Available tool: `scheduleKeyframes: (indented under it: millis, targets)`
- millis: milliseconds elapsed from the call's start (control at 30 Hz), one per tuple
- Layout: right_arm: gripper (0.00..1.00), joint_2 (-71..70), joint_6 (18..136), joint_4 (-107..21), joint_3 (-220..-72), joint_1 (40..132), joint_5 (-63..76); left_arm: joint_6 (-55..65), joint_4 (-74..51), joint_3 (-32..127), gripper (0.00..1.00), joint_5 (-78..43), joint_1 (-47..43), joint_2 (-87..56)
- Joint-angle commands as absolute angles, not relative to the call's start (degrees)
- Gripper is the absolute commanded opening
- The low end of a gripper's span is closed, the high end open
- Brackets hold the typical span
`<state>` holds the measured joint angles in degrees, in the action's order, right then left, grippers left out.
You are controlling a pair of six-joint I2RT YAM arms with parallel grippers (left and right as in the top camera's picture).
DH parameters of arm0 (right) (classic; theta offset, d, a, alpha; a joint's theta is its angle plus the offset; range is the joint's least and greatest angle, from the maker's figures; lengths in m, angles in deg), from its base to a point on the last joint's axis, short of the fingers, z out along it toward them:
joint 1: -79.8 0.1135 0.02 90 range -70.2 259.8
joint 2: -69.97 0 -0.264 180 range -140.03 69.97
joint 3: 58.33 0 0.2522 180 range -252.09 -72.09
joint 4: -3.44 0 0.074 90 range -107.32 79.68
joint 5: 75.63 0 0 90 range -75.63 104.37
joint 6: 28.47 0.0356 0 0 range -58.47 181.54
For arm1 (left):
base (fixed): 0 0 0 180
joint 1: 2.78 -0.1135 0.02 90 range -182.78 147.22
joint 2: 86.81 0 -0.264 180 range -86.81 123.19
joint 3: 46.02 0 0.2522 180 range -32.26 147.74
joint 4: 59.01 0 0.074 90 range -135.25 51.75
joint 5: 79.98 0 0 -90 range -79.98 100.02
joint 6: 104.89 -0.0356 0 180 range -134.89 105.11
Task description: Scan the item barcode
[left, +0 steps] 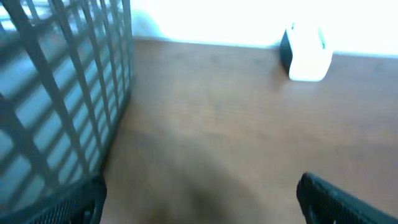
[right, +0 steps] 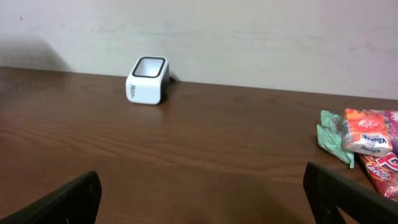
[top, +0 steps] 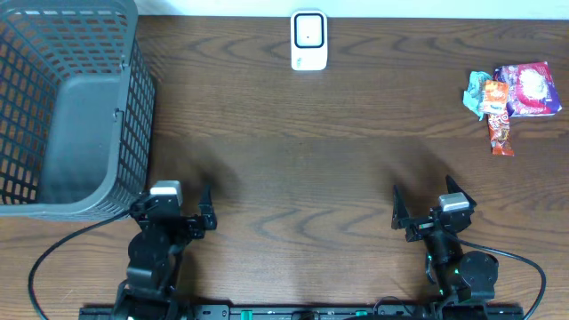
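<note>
While the glossy, crinkled snack packets lie far right on the dark wood-grain table, the boxy white scanner stands far centre (a grey plastic lattice basket sits far left). Near the front edge, the left gripper and the right gripper both gape wide apart, holding and touching nothing.

The overhead view looks straight down on the whole table. Both wrist views sit low near six o'clock, facing twelve; all three share the white scanner at twelve o'clock.
</note>
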<state>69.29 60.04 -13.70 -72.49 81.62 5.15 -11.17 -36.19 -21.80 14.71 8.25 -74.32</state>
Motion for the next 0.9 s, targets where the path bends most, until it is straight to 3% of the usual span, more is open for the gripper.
scheduleKeyframes:
  millis: [0, 467, 867]
  targets:
    - [0.99, 69.66, 60.82, -13.96, -72.38, 81.34, 5.24, -13.27, -39.31, -25.12, 0.98, 12.54, 6.98, -77.27]
    - [0.99, 69.66, 60.82, -13.96, -72.38, 81.34, 5.24, -15.32, -49.1, -31.87, 0.98, 11.84, 1.67, -86.23]
    - [0.99, 69.66, 60.85, -13.96, -72.38, 81.34, 5.22, -15.34, -41.08, -32.03, 0.98, 9.05, -2.96, -86.73]
